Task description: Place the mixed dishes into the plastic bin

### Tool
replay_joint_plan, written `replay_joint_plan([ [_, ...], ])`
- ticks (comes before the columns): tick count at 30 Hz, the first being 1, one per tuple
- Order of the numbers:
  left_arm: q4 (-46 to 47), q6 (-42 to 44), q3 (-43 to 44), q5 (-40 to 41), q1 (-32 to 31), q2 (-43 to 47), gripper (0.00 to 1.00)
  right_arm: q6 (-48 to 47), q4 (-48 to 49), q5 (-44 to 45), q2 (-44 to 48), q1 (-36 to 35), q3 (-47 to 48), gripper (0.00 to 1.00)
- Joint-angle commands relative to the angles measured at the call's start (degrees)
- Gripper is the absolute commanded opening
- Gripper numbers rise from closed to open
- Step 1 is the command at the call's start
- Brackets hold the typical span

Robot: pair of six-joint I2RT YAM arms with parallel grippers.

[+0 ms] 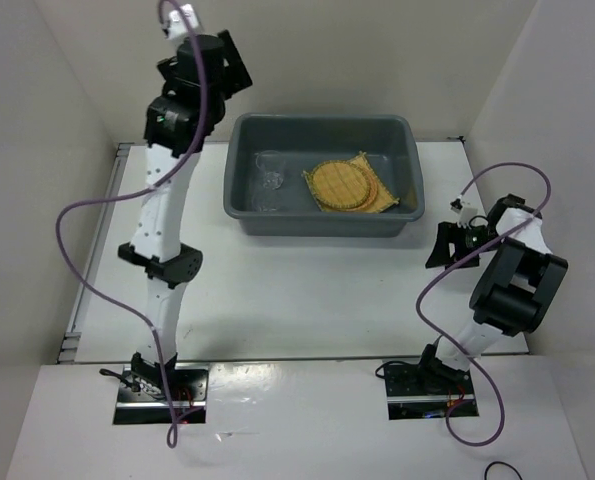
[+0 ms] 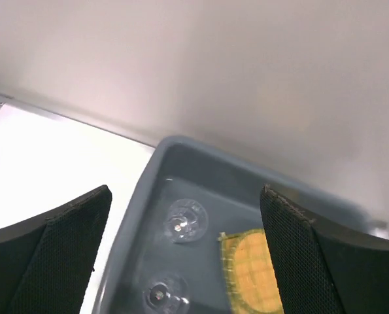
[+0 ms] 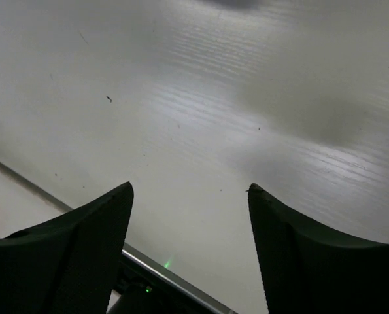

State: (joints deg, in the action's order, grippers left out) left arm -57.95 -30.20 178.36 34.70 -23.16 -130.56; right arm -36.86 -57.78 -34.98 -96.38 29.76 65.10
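Holding my left claw (image 2: 186, 193) wide open with nothing in it, I hang up high by the far left corner of the big dark grey plastic bin (image 1: 317, 222). Two small clear cups (image 2: 184, 221) sit in the left part of the bin. A round orange-yellow straw mat (image 1: 339, 183) lies on a square yellow woven mat (image 1: 392, 202) in the right part. My right claw (image 3: 190, 188) is open and empty too, near the bin's right end.
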Motion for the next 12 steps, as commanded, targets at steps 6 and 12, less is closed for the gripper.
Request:
replay_joint_plan([
  [6,-13.9,-12.0,-35.7,19.9,-11.3,15.8,1.00,5.3,6.2,3.5,6.8,-7.9,-2.3,0.86],
  [12,2.3,-5.0,-72.9,5.5,-18.7,32.1,1.00,6.8,7.2,4.2,8.6,-8.4,-3.0,0.86],
])
